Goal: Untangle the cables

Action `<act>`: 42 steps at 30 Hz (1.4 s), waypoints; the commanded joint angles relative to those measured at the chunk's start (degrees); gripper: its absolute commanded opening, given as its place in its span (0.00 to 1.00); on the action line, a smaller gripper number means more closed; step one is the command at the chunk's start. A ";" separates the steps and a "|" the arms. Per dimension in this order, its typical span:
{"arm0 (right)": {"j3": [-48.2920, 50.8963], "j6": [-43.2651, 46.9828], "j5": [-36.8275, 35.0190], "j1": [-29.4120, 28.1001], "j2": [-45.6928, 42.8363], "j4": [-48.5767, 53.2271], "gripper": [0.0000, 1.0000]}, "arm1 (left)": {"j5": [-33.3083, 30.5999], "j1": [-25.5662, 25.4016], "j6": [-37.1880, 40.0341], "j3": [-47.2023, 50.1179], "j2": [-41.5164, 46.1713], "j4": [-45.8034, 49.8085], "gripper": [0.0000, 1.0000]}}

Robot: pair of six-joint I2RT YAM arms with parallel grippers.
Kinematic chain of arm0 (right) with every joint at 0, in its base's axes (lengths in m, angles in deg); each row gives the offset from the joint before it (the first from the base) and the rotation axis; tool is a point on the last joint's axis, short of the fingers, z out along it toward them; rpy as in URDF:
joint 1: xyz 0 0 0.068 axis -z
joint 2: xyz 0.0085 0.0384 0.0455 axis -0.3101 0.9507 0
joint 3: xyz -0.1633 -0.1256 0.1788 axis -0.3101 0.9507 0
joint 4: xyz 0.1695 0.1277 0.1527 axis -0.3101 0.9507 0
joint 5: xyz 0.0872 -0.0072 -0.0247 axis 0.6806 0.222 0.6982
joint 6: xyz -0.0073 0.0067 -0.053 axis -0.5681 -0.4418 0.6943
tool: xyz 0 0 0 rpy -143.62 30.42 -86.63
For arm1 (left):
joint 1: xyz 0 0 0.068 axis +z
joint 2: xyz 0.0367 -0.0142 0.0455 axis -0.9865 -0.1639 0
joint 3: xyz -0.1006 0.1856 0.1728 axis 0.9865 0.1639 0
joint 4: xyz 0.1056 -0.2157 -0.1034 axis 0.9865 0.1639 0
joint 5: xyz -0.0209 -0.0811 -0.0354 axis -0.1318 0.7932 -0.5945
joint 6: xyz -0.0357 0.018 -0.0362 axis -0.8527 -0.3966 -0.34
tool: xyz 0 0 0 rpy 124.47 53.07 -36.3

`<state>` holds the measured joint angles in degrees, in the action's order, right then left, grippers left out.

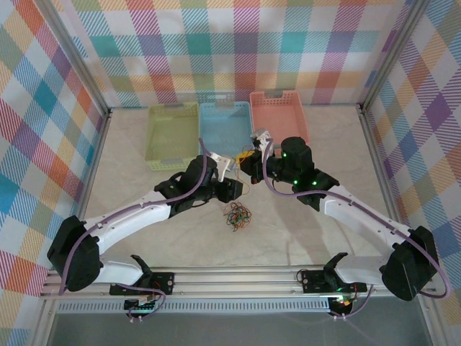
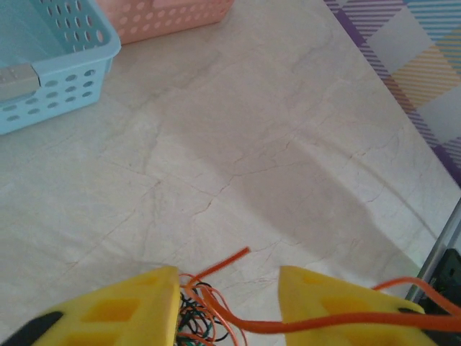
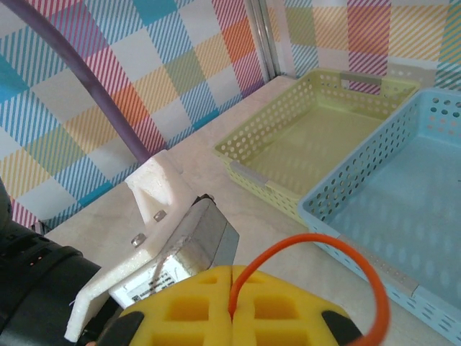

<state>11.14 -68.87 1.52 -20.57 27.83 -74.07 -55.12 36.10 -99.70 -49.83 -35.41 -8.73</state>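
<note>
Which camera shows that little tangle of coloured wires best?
The top external view: the whole cable tangle lies unobstructed on the table. The left wrist view catches its edge; the right wrist view shows one orange cable pinched by the right hand.

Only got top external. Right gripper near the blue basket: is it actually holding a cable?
Observer: Yes. In the right wrist view the right gripper is shut on an orange cable, which arcs up out of the seam between the fingers.
Operator: Left one closed on anything?
Observer: No. In the left wrist view the left gripper has a clear gap between its fingers, and an orange strand hangs in the air at that gap.
Operator: Just orange down there?
Observer: No. Black and green strands are bunched against the yellow finger on the left of that picture.
</note>
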 commanded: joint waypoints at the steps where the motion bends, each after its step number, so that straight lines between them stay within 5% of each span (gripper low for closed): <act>1: -1.60 0.04 1.41 -0.21 -0.40 -0.23 0.00 | 1.04 0.11 1.63 -1.45 -0.53 -2.61 0.21; 5: -1.34 0.63 1.15 -0.11 -0.75 -0.09 0.00 | -0.04 0.08 1.78 -0.48 1.31 -2.46 0.00; 20: -0.63 1.85 0.96 0.31 -2.60 0.62 0.00 | -0.54 0.08 1.50 -0.26 5.87 -0.61 0.00; 21: -0.70 1.70 1.14 0.31 -2.69 0.62 0.00 | -0.92 0.15 1.65 -0.26 5.87 -0.47 0.01; 24: -0.81 0.96 1.74 0.31 -2.78 0.51 0.00 | -1.25 0.13 2.34 -0.01 5.29 -0.84 0.33; 28: -0.47 -0.16 2.05 0.44 -2.77 -0.43 0.00 | -0.12 0.09 3.82 -0.03 4.32 -2.04 0.51; 35: -0.02 -3.02 3.67 0.58 -1.74 -2.60 0.00 | -0.12 0.13 5.96 -0.20 2.48 -3.69 0.54; 42: 0.08 -3.43 4.78 0.82 -1.72 -2.77 0.00 | -2.76 0.11 7.63 -1.82 0.25 -2.89 0.46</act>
<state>11.16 -71.14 4.19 -19.85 26.14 -74.29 -56.67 36.10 -93.99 -49.85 -34.29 -10.41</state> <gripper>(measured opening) 0.062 0.461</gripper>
